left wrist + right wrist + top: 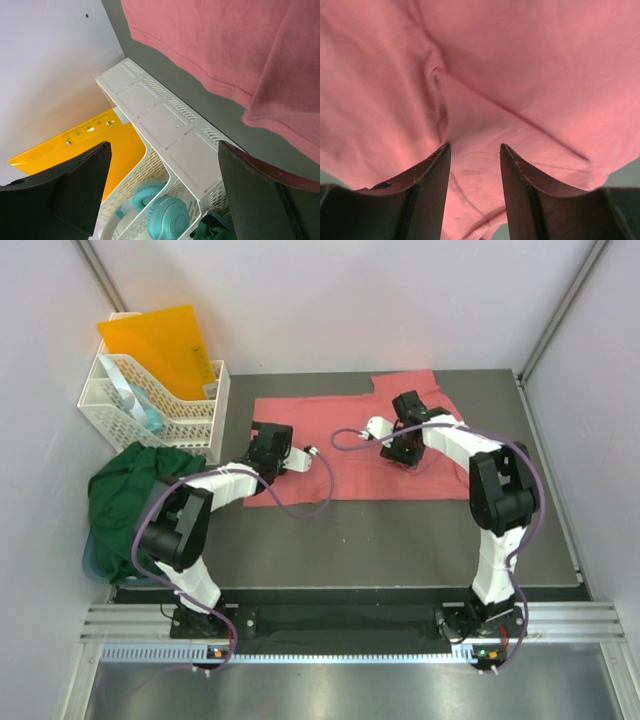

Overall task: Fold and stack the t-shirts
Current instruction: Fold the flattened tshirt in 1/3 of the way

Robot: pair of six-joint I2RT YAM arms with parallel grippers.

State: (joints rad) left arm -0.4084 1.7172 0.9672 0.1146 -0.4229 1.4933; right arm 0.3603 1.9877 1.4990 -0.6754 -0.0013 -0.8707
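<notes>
The salmon-pink t-shirt (340,440) lies spread flat on the dark table (400,530), one sleeve toward the back. My right gripper (407,458) presses down on its right half. In the right wrist view its jaws (475,146) stand a little apart, with a wrinkle of pink cloth (520,60) rising between the tips but not clamped. My left gripper (262,443) hovers at the shirt's left edge, wide open and empty (164,150), with the pink hem (225,40) to its right. The dark green t-shirt (125,490) sits crumpled at the table's left edge.
A white plastic basket (150,405) stands at the back left, holding an orange folder (155,345) and teal headphones (167,212). In the left wrist view the basket wall (165,120) is just ahead of the fingers. Grey walls enclose the table.
</notes>
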